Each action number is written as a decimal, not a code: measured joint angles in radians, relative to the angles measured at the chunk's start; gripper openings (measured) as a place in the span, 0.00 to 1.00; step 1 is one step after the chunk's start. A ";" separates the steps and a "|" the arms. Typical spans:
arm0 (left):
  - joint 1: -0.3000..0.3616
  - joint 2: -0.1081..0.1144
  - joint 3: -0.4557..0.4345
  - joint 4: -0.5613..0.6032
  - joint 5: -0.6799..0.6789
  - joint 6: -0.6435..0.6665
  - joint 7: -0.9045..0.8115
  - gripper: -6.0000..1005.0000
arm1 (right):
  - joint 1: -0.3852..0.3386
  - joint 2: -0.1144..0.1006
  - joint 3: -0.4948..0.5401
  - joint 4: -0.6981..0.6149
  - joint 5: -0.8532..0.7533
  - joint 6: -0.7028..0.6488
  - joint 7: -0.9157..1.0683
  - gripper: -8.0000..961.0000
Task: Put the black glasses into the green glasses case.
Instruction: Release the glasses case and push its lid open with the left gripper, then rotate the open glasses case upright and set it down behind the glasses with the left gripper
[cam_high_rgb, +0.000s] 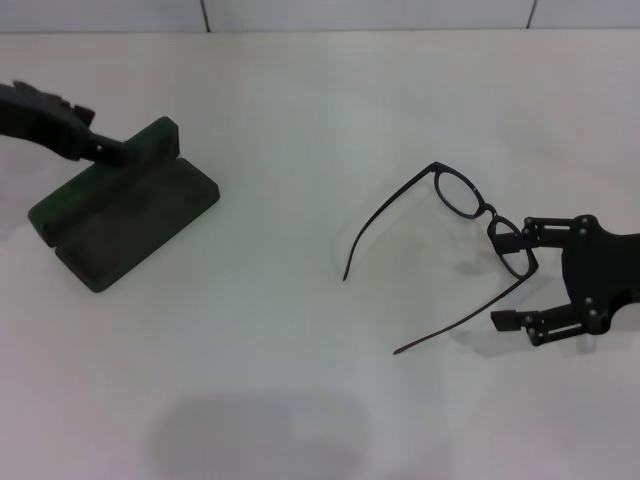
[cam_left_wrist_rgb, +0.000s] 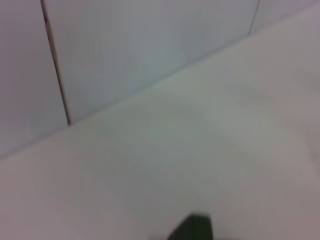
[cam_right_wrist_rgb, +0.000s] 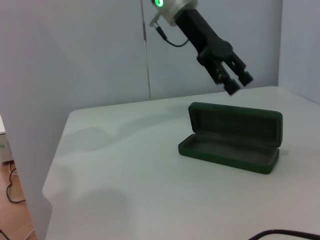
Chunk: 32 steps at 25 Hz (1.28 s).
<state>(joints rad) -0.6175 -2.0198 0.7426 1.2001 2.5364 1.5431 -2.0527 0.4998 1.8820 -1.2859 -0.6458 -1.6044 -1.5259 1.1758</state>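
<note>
A pale, plain bench (cam_high_rgb: 300, 400) fills most of the head view, with a soft grey shadow (cam_high_rgb: 255, 435) spread across its near part. Behind it stands a light wall (cam_right_wrist_rgb: 75, 55) made of panels, with a thin dark seam (cam_right_wrist_rgb: 146, 50) running upright between two of them. Past the bench's edge, a strip of wooden floor (cam_right_wrist_rgb: 12, 200) shows in the right wrist view, with a dark cable (cam_right_wrist_rgb: 11, 187) lying on it.

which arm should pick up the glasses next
The right one, likely. The right gripper is open and already straddles one end of the glasses, while the left gripper is far across the table at the lid of the open case.
</note>
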 joint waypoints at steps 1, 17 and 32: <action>-0.015 0.000 0.006 -0.018 0.034 -0.003 -0.003 0.86 | 0.002 0.000 -0.001 0.000 0.000 0.001 0.000 0.90; -0.038 -0.014 0.070 -0.105 0.130 -0.097 0.025 0.73 | 0.007 0.008 0.000 0.000 -0.022 0.011 0.002 0.89; -0.038 -0.014 0.082 -0.100 0.125 -0.089 0.052 0.28 | 0.001 0.009 0.000 0.000 -0.023 0.018 0.004 0.88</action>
<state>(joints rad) -0.6560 -2.0336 0.8243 1.0998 2.6610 1.4538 -2.0004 0.5010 1.8913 -1.2854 -0.6458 -1.6276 -1.5078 1.1797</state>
